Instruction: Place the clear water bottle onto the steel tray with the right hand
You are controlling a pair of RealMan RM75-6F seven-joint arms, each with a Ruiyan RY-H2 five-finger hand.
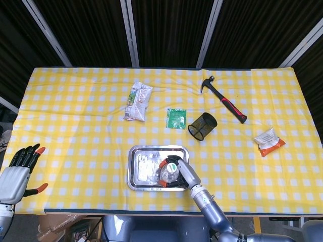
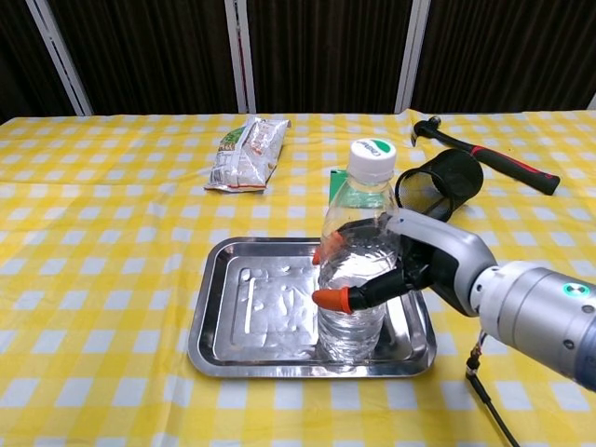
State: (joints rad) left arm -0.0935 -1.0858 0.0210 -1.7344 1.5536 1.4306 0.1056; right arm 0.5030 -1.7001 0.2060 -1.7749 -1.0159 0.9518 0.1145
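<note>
The clear water bottle with a white cap stands upright in the right part of the steel tray, its base down on the tray floor. My right hand grips the bottle around its middle from the right, orange fingertips wrapped round the front. From above, the bottle's cap shows inside the tray with the right hand against it. At the table's left front edge my left hand hovers with fingers spread, holding nothing.
A black mesh cup lies just behind the tray's right end. A green packet, a snack bag, a red-handled hammer and an orange-white pouch lie further off on the yellow checked cloth.
</note>
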